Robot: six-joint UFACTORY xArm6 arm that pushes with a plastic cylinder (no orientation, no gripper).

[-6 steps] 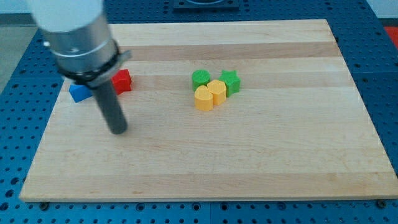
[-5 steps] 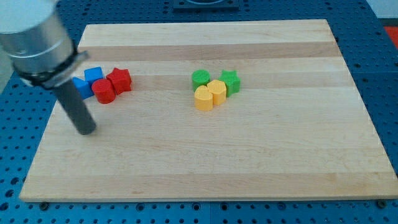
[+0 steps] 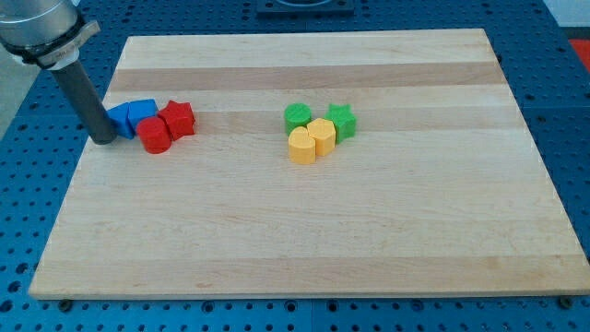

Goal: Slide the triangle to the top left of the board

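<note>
My tip (image 3: 102,138) rests at the left edge of the pale wooden table (image 3: 304,240), touching the view's left side of the blue triangle block (image 3: 120,120). There are no fingers, only the bare dark rod holding nothing. Just right of the triangle sits a blue cube (image 3: 142,112), then a red cylinder (image 3: 155,136) and a red star-like block (image 3: 178,119). Well apart, mid-frame, cluster a green cylinder (image 3: 297,115), green star block (image 3: 342,120) and two yellow blocks (image 3: 312,140).
</note>
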